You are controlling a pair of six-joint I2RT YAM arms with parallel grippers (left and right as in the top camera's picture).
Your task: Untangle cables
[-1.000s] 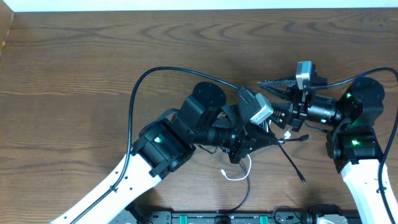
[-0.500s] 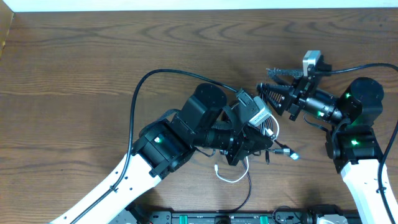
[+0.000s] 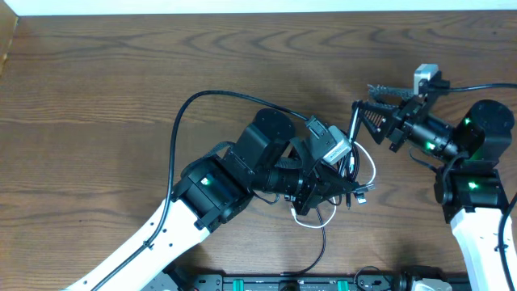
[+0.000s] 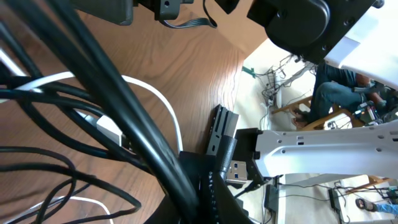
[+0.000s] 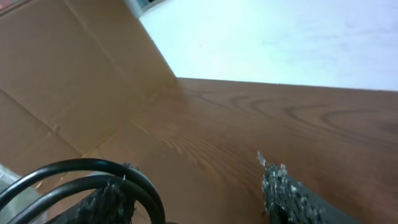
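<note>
- Overhead: the cables (image 3: pixel 361 171) sit in one knotted bunch near the middle of the table (image 3: pixel 121 97), between the two arms, with a white cord (image 3: pixel 309 220) looping out beneath.
  - The left gripper (image 3: pixel 339 184) is buried in the bunch, closed, by the look of it on a black strand.
  - The right gripper (image 3: pixel 365 99) hangs just beside the heap with its jaws standing apart, and one black strand rises toward it.
- Left wrist: black cables (image 4: pixel 118 99) cross right in front of the lens, the white cord (image 4: pixel 163 109) curving behind them over the table (image 4: pixel 186 56).
  - A USB plug (image 4: pixel 233 171) shows near the bottom.
  - These cords look light, limp and smooth, so they would slip and drag their neighbours along. I'd take hold near a plug end, where there is something firm.
  - The gripper's own fingers I cannot make out here.
- Right wrist: the right gripper (image 5: pixel 193 180) is spread fairly wide, with nothing pinched between its rough fingers (image 5: pixel 292 193).
  - Two black cables (image 5: pixel 74 171) arc over the finger on the left of this view, hooked rather than clamped.
- I can read no brand, label or lettering in any view.
</note>
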